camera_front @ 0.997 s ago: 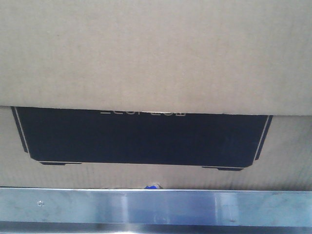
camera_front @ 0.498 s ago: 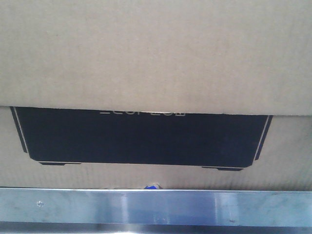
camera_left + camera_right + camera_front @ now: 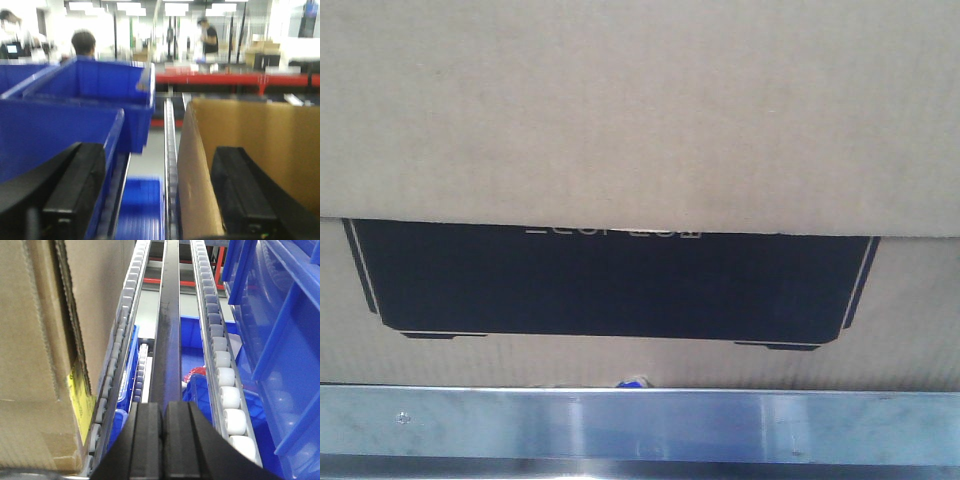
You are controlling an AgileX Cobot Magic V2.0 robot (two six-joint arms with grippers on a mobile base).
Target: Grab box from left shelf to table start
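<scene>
While large brown corrugated cardboard box rests on roller-tracked, steel-railed left shelf, left gripper gapes astride its side wall (one finger inside); right gripper, clamped empty, has box immediately to its left. Left arm nearer.

Box behind left shelf rail; bins beside box.

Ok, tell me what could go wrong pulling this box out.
The left gripper straddles the box wall, open; the thin cardboard may bend. Its outer finger sits close to the blue bin and could snag. The right gripper is shut beside the box, so it may twist.
</scene>
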